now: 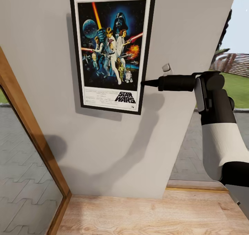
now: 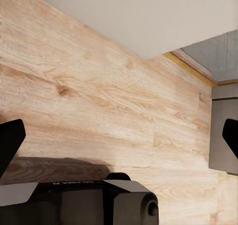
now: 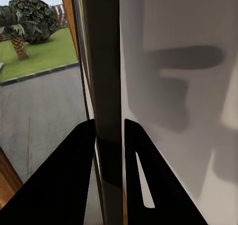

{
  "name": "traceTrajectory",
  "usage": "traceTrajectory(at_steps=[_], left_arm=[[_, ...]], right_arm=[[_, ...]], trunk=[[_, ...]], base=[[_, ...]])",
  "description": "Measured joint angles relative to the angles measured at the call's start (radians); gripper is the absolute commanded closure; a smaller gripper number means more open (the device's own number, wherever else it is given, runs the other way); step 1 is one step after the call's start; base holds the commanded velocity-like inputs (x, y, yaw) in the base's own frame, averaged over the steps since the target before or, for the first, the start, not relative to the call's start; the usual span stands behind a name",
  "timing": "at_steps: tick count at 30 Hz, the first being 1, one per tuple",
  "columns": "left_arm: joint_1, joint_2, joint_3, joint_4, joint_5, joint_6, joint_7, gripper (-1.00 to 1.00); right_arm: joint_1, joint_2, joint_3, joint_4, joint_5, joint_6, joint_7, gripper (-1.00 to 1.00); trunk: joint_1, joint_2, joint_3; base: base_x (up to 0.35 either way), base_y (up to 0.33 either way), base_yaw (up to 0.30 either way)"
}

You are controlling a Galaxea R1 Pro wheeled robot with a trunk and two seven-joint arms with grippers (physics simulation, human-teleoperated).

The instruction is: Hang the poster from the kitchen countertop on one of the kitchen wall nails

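Poster (image 1: 112, 50): you have it just off the pale grey wall panel (image 1: 114, 152) in the upper middle of the head view, tilted slightly, its top edge close to the frame's upper border. No nail can be made out; any behind the frame is hidden by it.

Right end effector (image 1: 144, 83): reaches in from the right of the head view, tips touching the poster's right frame edge near the lower corner. In the right wrist view your two dark fingers (image 3: 74, 180) stand either side of a thin dark edge (image 3: 106, 111), seen end-on, so the end effector is clenched on the poster; the artwork itself is not visible there.

Small pale fitting (image 1: 166, 67): on the wall just above the right arm; too small to identify.

Left end effector (image 2: 119, 135): its fingertips sit at the far left and right of the left wrist view, cut off by the frame edges, spread wide and released, with wooden floor (image 2: 99, 101) between them.

Wood-framed glass panel (image 1: 31, 124): lower left of the head view, cut off by the frame.
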Motion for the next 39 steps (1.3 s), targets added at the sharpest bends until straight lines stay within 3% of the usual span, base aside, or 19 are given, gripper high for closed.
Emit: traceTrajectory(at_steps=[39], left_arm=[[0.001, 0.002, -0.001, 0.000, 0.000, 0.000, 0.000, -1.00]], right_arm=[[0.001, 0.001, -0.002, 0.000, -0.001, 0.001, 0.000, 1.00]], trunk=[[0.000, 0.000, 0.000]], base=[[0.025, 0.000, 0.000]])
